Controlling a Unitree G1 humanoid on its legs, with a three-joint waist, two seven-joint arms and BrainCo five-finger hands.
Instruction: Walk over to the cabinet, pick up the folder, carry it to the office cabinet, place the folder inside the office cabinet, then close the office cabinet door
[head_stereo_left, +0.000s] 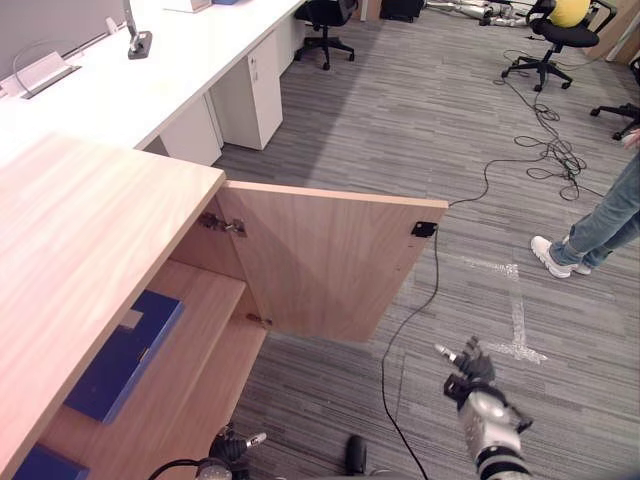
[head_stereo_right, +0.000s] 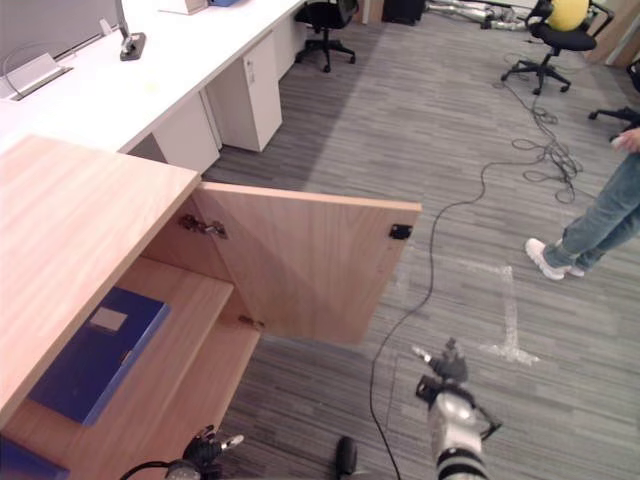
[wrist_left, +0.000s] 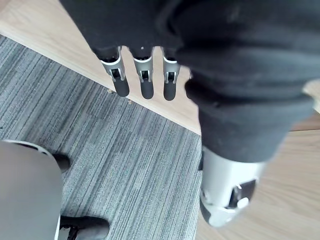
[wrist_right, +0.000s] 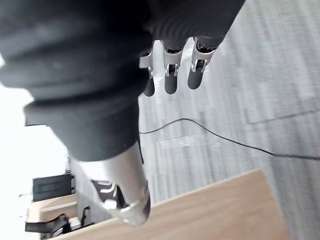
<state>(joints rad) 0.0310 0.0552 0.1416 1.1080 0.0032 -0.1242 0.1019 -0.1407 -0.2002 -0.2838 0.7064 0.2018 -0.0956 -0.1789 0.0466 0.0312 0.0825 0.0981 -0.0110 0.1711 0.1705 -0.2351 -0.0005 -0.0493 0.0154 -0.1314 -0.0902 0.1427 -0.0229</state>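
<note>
A blue folder (head_stereo_left: 125, 355) lies flat on the upper shelf inside the wooden office cabinet (head_stereo_left: 70, 250). The cabinet door (head_stereo_left: 320, 265) stands wide open, swung out over the carpet. My left hand (head_stereo_left: 228, 448) hangs low by the cabinet's bottom shelf edge; its fingers (wrist_left: 145, 80) are straight and hold nothing. My right hand (head_stereo_left: 470, 372) hangs to the right of the open door, over the carpet. The right hand's fingers (wrist_right: 170, 75) are relaxed and empty. A second blue item (head_stereo_left: 40, 465) shows on the same shelf as the folder.
A long white desk (head_stereo_left: 150, 80) with white pedestals runs behind the cabinet. Black office chairs (head_stereo_left: 325, 25) stand farther back, one (head_stereo_left: 555, 40) at the far right. A person's legs in jeans (head_stereo_left: 600, 230) stand at the right edge. White tape marks (head_stereo_left: 515, 310) cross the grey carpet.
</note>
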